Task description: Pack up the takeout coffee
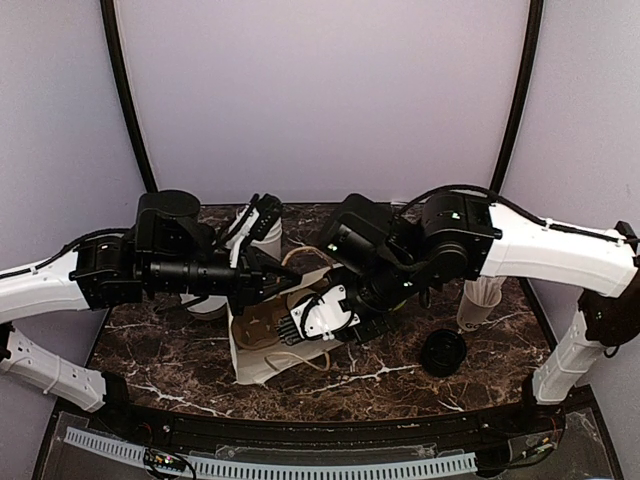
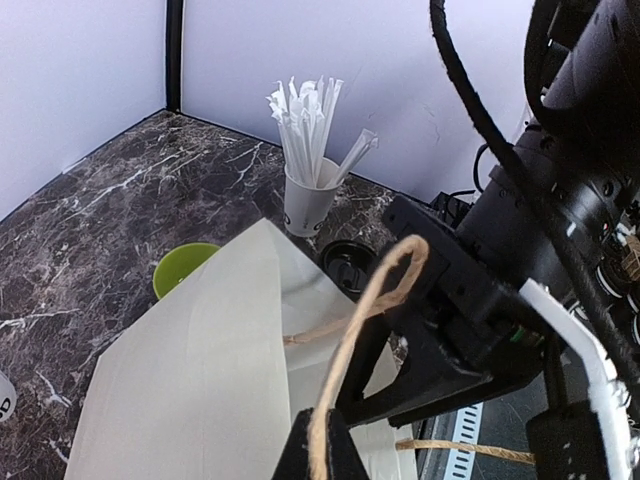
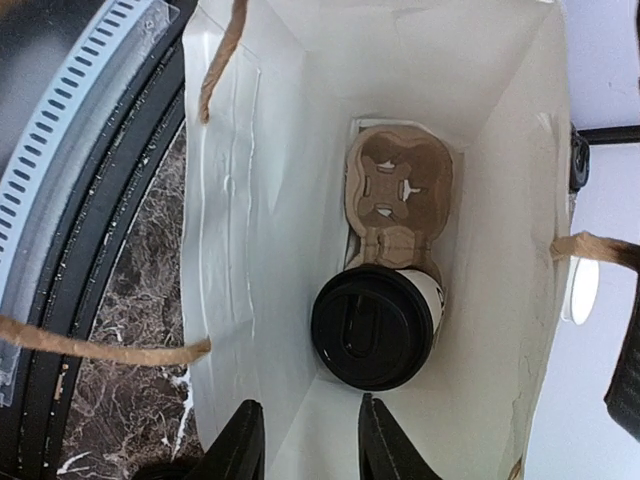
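Note:
A takeout coffee cup (image 3: pixel 373 327), white with a black lid, stands in a brown cardboard carrier (image 3: pixel 398 185) at the bottom of the open white paper bag (image 3: pixel 270 200). My right gripper (image 3: pixel 312 445) hangs just above the cup at the bag's mouth, jaws apart with nothing between them. In the top view it (image 1: pixel 298 326) reaches down over the bag (image 1: pixel 250 365). My left gripper (image 2: pixel 322 440) is shut on the bag's twine handle (image 2: pixel 375 300) and holds it up; from above it (image 1: pixel 290 263) sits over the bag's far edge.
A white cup full of white sticks (image 2: pixel 310 195) stands at the right behind a loose black lid (image 2: pixel 350 265), with a lime-green bowl (image 2: pixel 185 268) beside them. The same lid (image 1: pixel 443 352) lies right of the bag. Another white cup (image 1: pixel 266 230) shows behind the left arm.

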`<state>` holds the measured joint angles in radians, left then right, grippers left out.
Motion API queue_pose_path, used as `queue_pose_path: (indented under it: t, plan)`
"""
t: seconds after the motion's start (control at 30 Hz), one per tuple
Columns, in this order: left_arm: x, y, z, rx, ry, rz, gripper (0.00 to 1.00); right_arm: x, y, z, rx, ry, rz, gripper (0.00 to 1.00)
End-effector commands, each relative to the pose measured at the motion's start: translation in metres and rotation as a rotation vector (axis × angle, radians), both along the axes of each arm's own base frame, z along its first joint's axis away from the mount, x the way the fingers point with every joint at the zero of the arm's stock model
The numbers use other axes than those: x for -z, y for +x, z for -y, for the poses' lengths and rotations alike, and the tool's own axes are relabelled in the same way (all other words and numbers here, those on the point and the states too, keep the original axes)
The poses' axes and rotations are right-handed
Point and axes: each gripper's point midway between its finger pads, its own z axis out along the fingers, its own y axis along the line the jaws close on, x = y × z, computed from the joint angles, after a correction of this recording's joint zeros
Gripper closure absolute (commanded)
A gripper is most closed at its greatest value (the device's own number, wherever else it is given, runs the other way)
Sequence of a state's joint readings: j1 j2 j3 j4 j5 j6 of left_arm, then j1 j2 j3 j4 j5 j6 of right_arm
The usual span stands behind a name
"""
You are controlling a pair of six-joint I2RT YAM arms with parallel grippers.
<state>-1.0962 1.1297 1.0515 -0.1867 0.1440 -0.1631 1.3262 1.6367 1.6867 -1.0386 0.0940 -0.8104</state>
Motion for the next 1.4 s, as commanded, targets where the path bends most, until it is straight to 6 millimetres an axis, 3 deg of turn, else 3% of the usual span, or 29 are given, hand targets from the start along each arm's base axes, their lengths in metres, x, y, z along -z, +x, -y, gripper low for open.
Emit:
queue_pose_path:
  t: [0.0,0.2,0.37,0.43,0.53,0.67,0.8,0.97,1.13,1.27,1.37]
  plan:
    - [-0.008,-0.002,-0.004,-0.011,-0.049,-0.004,0.99,0.009,0.021,-0.016,0.051,-0.002,0.138,0.68]
    - [-0.009,-0.005,-0.001,0.007,-0.067,-0.018,0.97,0.044,0.036,-0.018,0.065,-0.1,0.22,0.64]
    - [-0.011,-0.007,-0.002,0.012,-0.09,-0.022,0.93,0.06,0.031,-0.015,0.048,-0.136,0.243,0.41]
    - [-0.012,-0.008,-0.003,0.01,-0.09,-0.018,0.86,0.07,0.032,-0.011,0.045,-0.166,0.245,0.36]
    - [-0.012,-0.004,-0.007,-0.014,-0.071,-0.008,0.65,0.08,0.034,-0.009,0.036,-0.208,0.261,0.32]
    - [-0.016,-0.004,-0.014,-0.026,-0.046,0.015,0.48,0.079,0.041,-0.015,0.032,-0.212,0.291,0.25]
    - [-0.032,-0.016,-0.021,0.027,-0.064,0.034,0.36,0.077,0.051,-0.023,0.049,-0.204,0.293,0.19]
    - [-0.058,-0.029,-0.041,0.055,-0.094,0.104,0.3,0.075,0.065,-0.031,0.076,-0.179,0.288,0.1]
    - [-0.055,0.01,-0.08,-0.22,-0.043,0.205,0.19,0.081,0.08,-0.034,0.104,-0.178,0.283,0.06]
    - [-0.033,0.037,-0.099,-0.356,0.016,0.187,0.16,0.089,0.092,-0.034,0.124,-0.189,0.244,0.03]
    - [-0.003,0.057,-0.111,-0.403,0.046,0.117,0.16,0.093,0.1,-0.036,0.14,-0.19,0.223,0.01]
